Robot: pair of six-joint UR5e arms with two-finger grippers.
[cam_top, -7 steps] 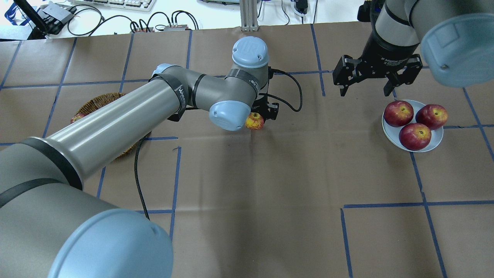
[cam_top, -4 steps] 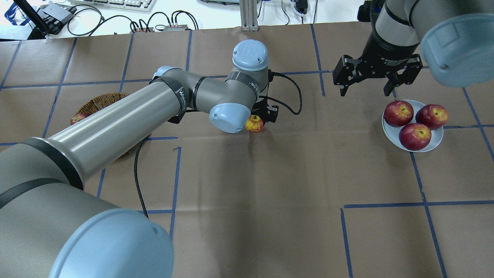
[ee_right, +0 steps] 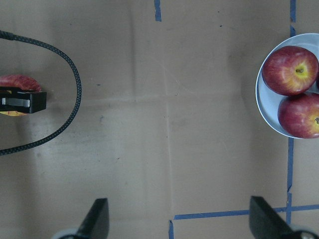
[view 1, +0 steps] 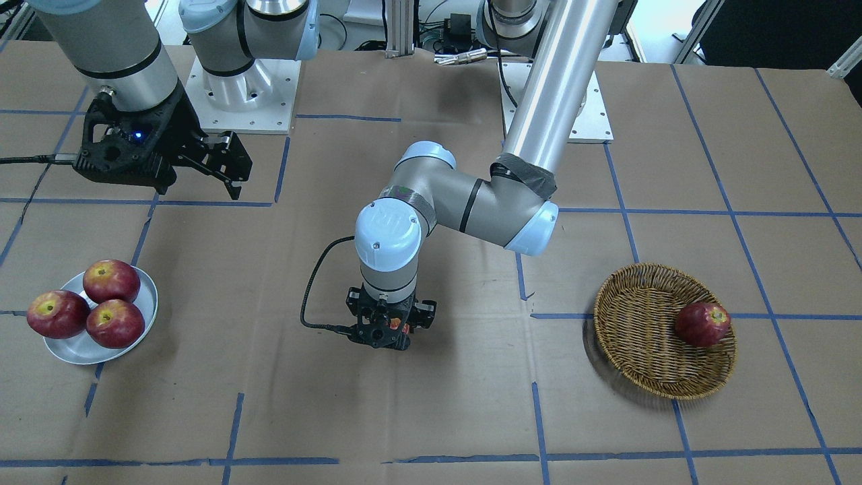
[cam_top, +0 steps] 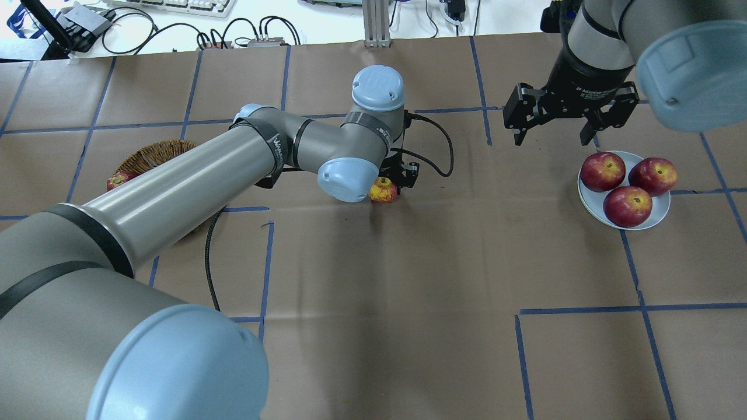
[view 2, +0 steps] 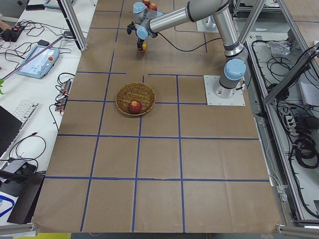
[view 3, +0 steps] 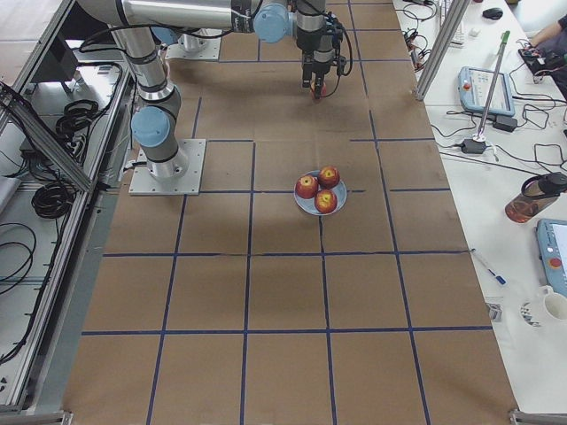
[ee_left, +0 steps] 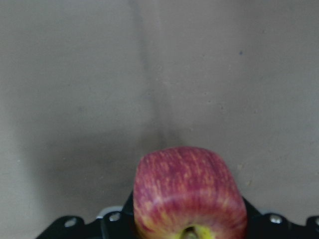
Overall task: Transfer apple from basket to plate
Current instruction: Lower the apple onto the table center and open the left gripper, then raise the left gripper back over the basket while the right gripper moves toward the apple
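Observation:
The orange-red apple [cam_top: 383,190] with yellowish streaks is in my left gripper [cam_top: 392,178], which is opening around it, low over the paper at mid-table. It fills the bottom of the left wrist view [ee_left: 188,194]; the front-facing view shows only a sliver of it under the gripper [view 1: 387,330]. The wicker basket [view 1: 633,303] lies on my left, mostly behind my arm in the overhead view [cam_top: 153,153]. The white plate [cam_top: 659,213] lies on my right. My right gripper [cam_top: 555,137] hangs open and empty just beyond the plate.
Three dark red apples [cam_top: 627,205] fill the plate. One dark red apple [view 1: 702,324] lies in the basket. A black cable [cam_top: 443,146] loops from my left wrist. Blue tape lines cross the brown paper.
My left gripper with the apple has shifted slightly down the overhead view. The right arm has not moved.

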